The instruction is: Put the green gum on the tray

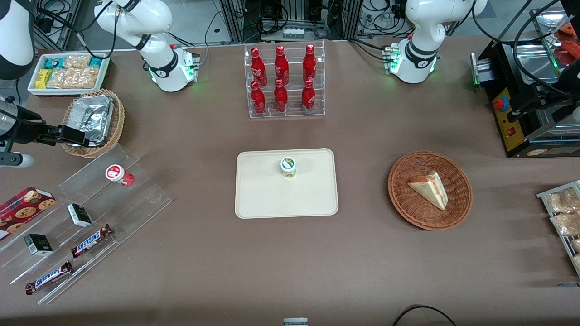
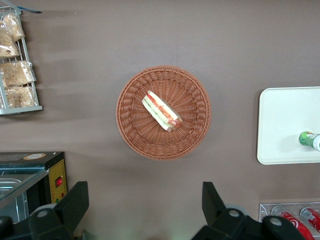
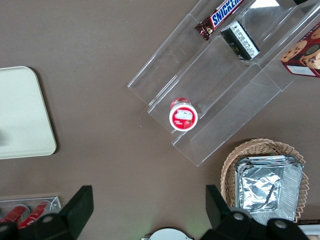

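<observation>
The green gum [image 1: 288, 166] stands upright on the cream tray [image 1: 263, 192], in the part of the tray farther from the front camera. It also shows in the left wrist view [image 2: 310, 140] on the tray [image 2: 282, 125]. My right gripper [image 1: 78, 136] hovers high near the wicker basket with the foil tray [image 1: 93, 117], toward the working arm's end of the table, well apart from the gum. In the right wrist view the gripper [image 3: 147, 202] is open and empty, with bare table between its fingers [image 3: 80, 202]. A corner of the tray [image 3: 20, 115] shows there.
A red-bodied gum bottle [image 1: 118, 174] stands on the clear stepped shelf [image 1: 90, 213] with Snickers bars [image 1: 90, 241] and small boxes. A rack of cola bottles [image 1: 284, 81] stands farther from the camera than the tray. A wicker basket with a sandwich [image 1: 429, 189] lies toward the parked arm's end.
</observation>
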`<state>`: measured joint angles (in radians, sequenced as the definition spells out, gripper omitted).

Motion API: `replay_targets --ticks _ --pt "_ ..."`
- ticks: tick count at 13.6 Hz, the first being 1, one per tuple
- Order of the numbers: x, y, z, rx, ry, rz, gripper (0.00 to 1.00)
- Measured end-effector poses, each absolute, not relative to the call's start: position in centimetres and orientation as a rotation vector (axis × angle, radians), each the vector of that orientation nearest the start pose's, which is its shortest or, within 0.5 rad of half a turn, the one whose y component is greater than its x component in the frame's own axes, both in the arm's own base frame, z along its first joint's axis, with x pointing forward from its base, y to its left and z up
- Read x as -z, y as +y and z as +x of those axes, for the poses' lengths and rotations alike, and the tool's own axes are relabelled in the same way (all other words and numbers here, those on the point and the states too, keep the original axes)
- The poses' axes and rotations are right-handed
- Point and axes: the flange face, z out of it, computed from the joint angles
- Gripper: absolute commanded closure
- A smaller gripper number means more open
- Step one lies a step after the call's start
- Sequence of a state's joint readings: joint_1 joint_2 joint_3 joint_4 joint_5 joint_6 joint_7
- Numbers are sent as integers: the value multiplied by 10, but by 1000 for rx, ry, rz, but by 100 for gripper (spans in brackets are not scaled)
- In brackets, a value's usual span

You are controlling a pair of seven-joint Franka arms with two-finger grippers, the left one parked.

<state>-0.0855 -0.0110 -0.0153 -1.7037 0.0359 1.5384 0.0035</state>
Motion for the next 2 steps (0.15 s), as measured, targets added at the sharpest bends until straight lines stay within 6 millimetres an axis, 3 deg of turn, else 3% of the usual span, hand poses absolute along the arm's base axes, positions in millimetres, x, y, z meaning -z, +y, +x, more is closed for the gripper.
replay_targets --ticks 2 --pt "-563 -50 540 -244 163 -3084 0"
